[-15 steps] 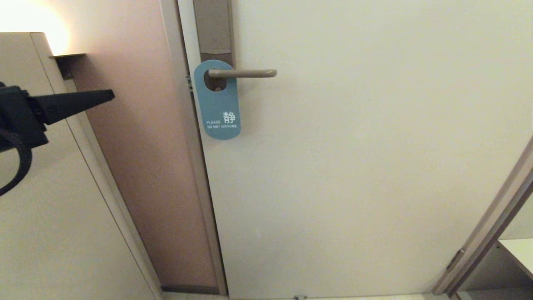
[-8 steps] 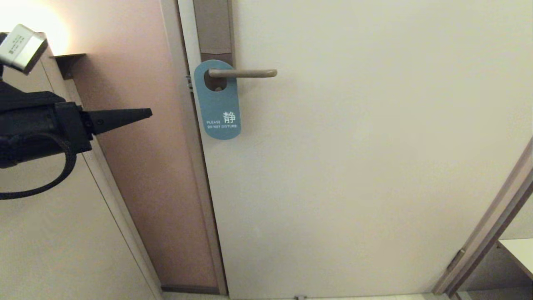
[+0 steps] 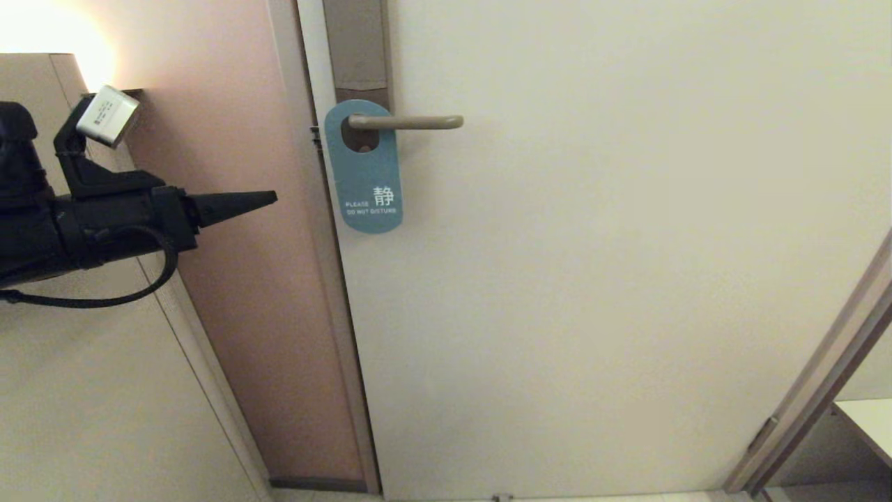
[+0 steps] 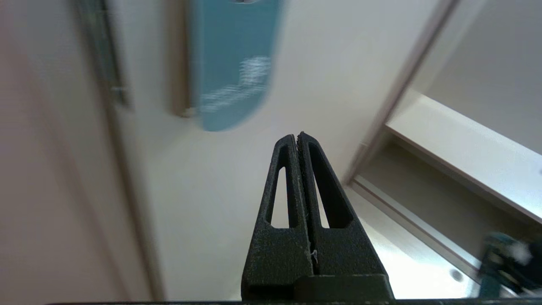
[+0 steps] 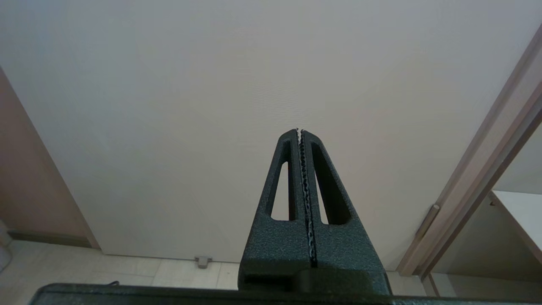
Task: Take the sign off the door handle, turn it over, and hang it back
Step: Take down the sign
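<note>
We see the sign (image 3: pixel 365 167) hanging on the handle (image 3: pixel 406 123), blue face out, white lettering low on it reading "PLEASE DO NOT DISTURB" w/ a Chinese character above the last words. The handle passes thru the oval hole near the sign's top; the card hangs straight down, flat against the door (image 3: pixel 592 279), just right of the door edge. Above it sits the brown backplate (image 3: pixel 357 45).

Our left claw (image 3: pixel 268 199) is in head view at the left, level, tip pointing right toward the sign but well apart from it, in front of the pinkish wall (image 3: pixel 237 279). Its tip is about level w/ the sign's lower half. In the left wrist view the left claw (image 4: pixel 297 136) has both fingers pressed together, no gap, nothing between them, touching nothing. The sign (image 4: pixel 233 63) shows blurred ahead of and above the tip in that view, w/ the door behind.

Our right claw (image 5: pixel 300 131) shows only in its own wrist view: fingers fully together, toothed pads meeting along the centre line, holding nothing, touching nothing. It faces the plain lower door (image 5: pixel 254 84), w/ a small doorstop (image 5: pixel 203 261) at the floor below and the door frame (image 5: pixel 478 178) off to one side. The right arm isn't in head view.

A bright light glows at the head view's upper left corner, above a pale cabinet (image 3: pixel 83 390) edge.
</note>
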Motion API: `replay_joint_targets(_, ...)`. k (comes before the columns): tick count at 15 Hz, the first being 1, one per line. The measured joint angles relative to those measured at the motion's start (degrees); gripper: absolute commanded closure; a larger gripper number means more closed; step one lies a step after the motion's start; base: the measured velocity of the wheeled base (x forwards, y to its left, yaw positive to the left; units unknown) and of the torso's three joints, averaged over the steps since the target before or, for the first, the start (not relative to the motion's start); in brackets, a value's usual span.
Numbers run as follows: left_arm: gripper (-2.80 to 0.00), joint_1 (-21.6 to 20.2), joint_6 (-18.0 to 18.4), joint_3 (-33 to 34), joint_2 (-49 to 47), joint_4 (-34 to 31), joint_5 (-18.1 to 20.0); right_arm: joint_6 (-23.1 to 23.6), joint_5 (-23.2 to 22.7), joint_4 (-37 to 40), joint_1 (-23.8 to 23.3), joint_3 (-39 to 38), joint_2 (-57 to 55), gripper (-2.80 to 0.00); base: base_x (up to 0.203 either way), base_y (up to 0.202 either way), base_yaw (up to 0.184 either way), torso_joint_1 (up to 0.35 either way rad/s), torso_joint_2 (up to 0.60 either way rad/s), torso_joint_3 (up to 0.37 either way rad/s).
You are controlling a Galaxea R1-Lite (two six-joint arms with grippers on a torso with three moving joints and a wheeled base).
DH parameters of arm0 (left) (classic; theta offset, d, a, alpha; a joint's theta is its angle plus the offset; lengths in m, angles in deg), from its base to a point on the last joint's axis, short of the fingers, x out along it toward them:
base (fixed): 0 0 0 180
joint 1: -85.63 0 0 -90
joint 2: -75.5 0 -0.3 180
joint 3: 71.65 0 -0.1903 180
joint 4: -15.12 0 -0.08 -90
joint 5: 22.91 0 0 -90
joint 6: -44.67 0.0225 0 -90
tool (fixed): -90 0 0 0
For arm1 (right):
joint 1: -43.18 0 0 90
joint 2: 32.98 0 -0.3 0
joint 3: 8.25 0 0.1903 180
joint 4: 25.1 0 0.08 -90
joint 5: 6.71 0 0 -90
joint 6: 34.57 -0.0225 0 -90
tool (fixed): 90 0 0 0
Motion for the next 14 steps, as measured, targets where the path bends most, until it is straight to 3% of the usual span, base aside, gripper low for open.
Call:
replay_joint_targets(6,0.00,-0.7,-0.2,-1.4,-9.2,8.3,3.3,0.0,0.0,0.0,0.0,0.0,0.0,0.00,0.000,0.000,0.000,0.000,0.00,0.000)
replay_joint_targets(12,0.00,1.7,-0.2,-6.9,-16.3,9.8,3.4,0.0,0.0,0.0,0.0,0.0,0.0,0.00,0.000,0.000,0.000,0.000,0.00,0.000)
replay_joint_targets(13,-2.80,2.3,-0.2,-7.0,-16.6,10.4,3.4,0.0,0.0,0.0,0.0,0.0,0.0,0.00,0.000,0.000,0.000,0.000,0.00,0.000)
replay_joint_targets(14,-2.80,2.9,-0.3,-7.1,-16.9,11.6,3.4,0.0,0.0,0.0,0.0,0.0,0.0,0.00,0.000,0.000,0.000,0.000,0.00,0.000)
